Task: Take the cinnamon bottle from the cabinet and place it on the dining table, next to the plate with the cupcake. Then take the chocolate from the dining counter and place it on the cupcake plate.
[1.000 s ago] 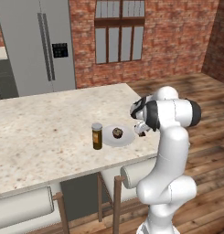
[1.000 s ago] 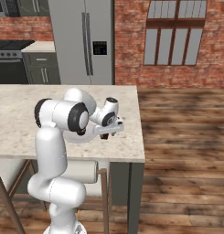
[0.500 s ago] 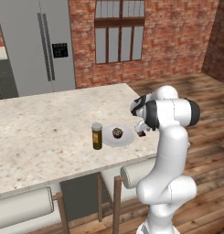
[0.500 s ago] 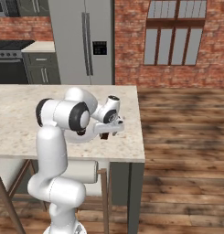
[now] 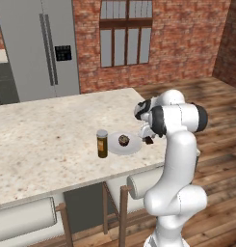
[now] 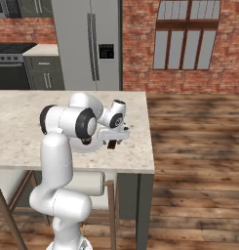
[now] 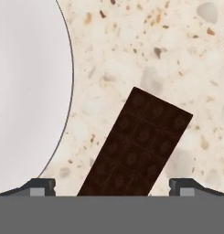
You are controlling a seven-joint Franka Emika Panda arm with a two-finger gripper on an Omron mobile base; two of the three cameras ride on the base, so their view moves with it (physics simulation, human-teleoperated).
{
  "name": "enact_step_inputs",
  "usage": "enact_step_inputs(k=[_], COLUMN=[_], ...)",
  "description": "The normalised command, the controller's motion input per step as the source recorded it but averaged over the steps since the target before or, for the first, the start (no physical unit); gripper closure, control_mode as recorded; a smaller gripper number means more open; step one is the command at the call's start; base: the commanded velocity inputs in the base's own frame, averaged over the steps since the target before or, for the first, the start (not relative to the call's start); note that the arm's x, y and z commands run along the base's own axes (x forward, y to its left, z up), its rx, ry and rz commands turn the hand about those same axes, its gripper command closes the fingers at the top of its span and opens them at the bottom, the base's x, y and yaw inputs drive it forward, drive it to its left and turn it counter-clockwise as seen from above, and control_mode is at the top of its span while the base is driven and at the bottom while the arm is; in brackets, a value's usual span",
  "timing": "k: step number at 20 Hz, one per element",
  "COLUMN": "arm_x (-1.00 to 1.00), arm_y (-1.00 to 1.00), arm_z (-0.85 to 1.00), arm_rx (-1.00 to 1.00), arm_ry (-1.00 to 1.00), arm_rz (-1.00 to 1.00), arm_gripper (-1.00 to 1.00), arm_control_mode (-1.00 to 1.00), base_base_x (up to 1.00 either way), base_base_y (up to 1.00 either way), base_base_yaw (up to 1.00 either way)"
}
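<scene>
The tabletop [image 5: 47, 140], the beige speckled stone top of the long island, carries everything, and all the task's things sit near its right end toward the front edge. The plate [image 5: 130, 147] is round and pale and lies flat there, with the small dark cupcake [image 5: 124, 140] on its middle. The cinnamon bottle [image 5: 102, 144] stands upright just beside the plate on its left. The chocolate [image 7: 136, 146] lies flat on the bare stone beside the plate's right rim, close to it but not on it; from the hand camera it is a dark segmented bar set at a slant. The tool [image 7: 112, 185] hangs low over the chocolate with its fingertips [image 7: 40, 186] spread wide to either side of the bar, holding nothing.
</scene>
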Motion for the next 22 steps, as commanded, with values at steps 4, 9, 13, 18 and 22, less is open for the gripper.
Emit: enact_step_inputs(k=[4,9,13,18,22], arm_x=[0.0,0.0,-0.02,-0.24,-0.36], arm_y=[0.0,-0.01,0.0,0.0,0.02], arm_z=[-0.34,-0.51,-0.66,-0.65,-0.61], arm_rx=[-0.01,-0.03,-0.05,-0.06,-0.01], arm_ry=[0.0,0.0,-0.01,-0.03,0.0], arm_rz=[-0.06,-0.08,-0.08,-0.07,-0.05], arm_gripper=[-1.0,-1.0,-1.0,-1.0,1.0], arm_control_mode=[-1.0,-1.0,-1.0,-1.0,-1.0], base_base_x=[0.0,0.0,0.0,0.0,0.0], base_base_y=[0.0,0.0,0.0,0.0,0.0], base_base_yaw=[0.0,0.0,0.0,0.0,0.0])
